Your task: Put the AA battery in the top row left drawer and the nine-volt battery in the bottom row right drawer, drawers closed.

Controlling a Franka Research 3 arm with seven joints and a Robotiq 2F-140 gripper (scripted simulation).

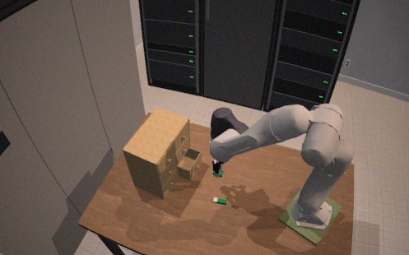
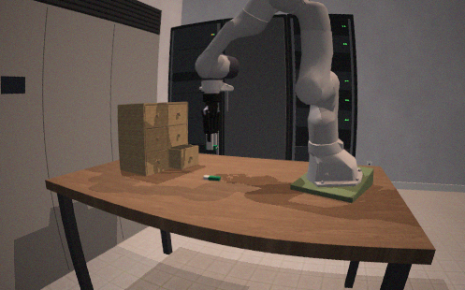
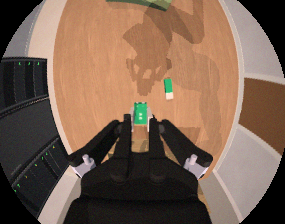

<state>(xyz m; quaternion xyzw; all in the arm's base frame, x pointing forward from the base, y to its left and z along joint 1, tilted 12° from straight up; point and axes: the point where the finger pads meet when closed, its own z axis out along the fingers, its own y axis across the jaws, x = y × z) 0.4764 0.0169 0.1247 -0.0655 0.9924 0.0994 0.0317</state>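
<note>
My gripper (image 1: 217, 170) is shut on the nine-volt battery (image 3: 140, 113), a small green and white block held upright between the fingertips. It hangs above the table, a little to the right of the chest's front; it also shows in the exterior view (image 2: 212, 145). The wooden chest (image 1: 159, 150) stands at the table's left. Its bottom-row right drawer (image 1: 189, 161) is pulled out and looks empty; the other drawers are pushed in. The AA battery (image 1: 220, 201), green with a white end, lies flat on the table in front of the chest (image 2: 211, 178).
The arm's base stands on a green plate (image 1: 311, 215) at the table's right side. Grey cabinets stand left of the table and dark server racks behind it.
</note>
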